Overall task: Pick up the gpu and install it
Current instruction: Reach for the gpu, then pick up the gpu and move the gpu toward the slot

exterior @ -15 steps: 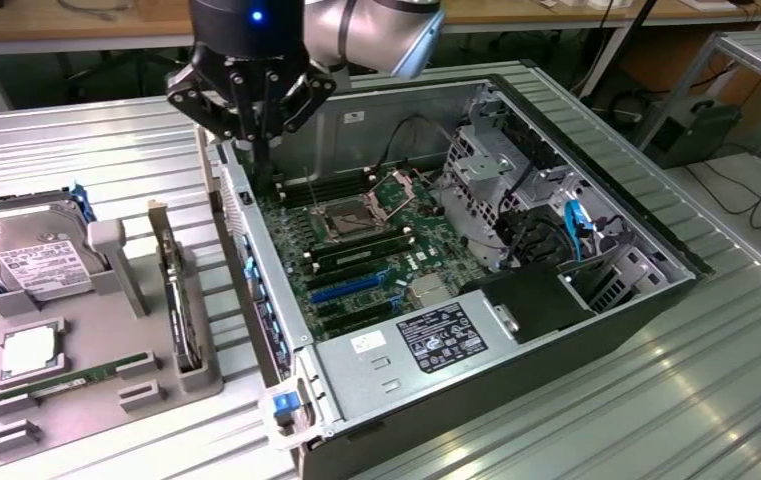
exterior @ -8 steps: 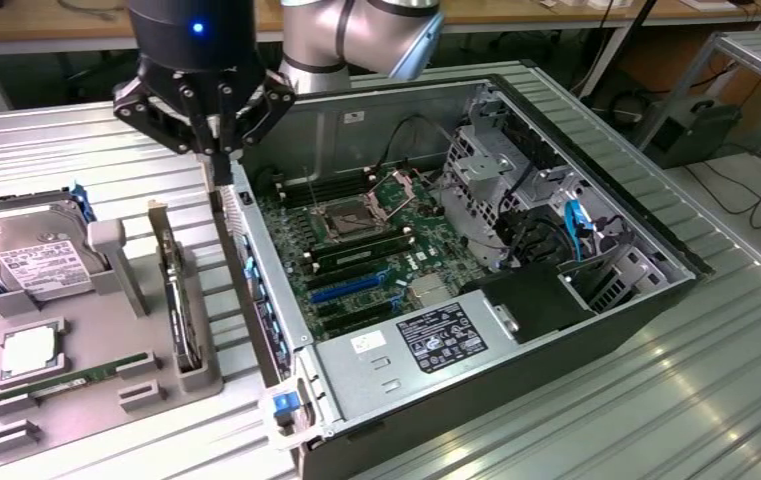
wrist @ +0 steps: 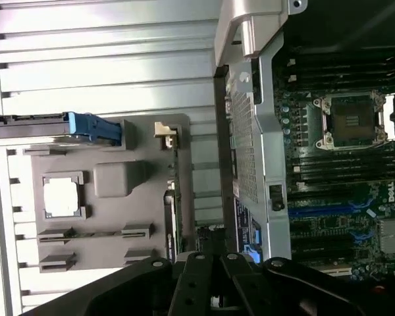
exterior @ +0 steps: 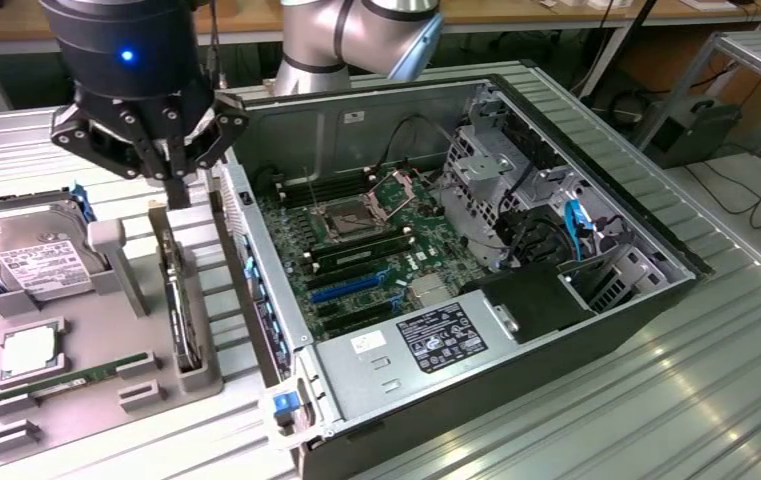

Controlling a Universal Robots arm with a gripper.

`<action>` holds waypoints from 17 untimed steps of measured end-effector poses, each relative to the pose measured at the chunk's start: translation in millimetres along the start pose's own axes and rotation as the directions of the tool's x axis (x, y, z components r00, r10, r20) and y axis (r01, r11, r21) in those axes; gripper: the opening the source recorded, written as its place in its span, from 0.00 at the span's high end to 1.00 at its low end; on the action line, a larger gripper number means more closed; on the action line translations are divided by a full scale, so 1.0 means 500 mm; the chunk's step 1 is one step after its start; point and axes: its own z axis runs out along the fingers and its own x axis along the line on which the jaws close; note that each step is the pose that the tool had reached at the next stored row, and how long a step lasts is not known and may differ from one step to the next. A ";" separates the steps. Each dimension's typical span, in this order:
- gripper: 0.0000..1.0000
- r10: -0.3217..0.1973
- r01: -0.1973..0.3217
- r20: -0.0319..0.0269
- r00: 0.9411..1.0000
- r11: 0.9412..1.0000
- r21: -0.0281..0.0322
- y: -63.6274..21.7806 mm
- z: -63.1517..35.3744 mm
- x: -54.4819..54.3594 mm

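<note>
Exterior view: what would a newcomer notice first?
The open computer case lies in the middle, its motherboard bare. At the exterior view's upper left the gripper hangs with jaws shut over the far end of the gpu. The gpu stands on edge in a grey holder, and a hard drive sits in the same holder.

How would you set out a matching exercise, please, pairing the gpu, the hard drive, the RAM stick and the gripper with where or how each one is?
Things:
1. gpu
2. hard drive
3. RAM stick
4. gripper

Places or states:
A. standing on edge on the grey tray
B. shut, above the tray
C. white label showing
D. on edge in the tray slot nearest the computer case

Pairs: 1-D; 2-C; 3-A; 4-B.
</note>
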 end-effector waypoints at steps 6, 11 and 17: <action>0.89 0.000 0.000 -0.001 1.000 1.000 0.000 -0.023 0.026 0.030; 0.89 0.000 0.000 -0.001 1.000 1.000 0.000 -0.025 0.036 0.037; 0.89 0.000 0.000 -0.001 1.000 1.000 0.000 -0.025 0.036 0.037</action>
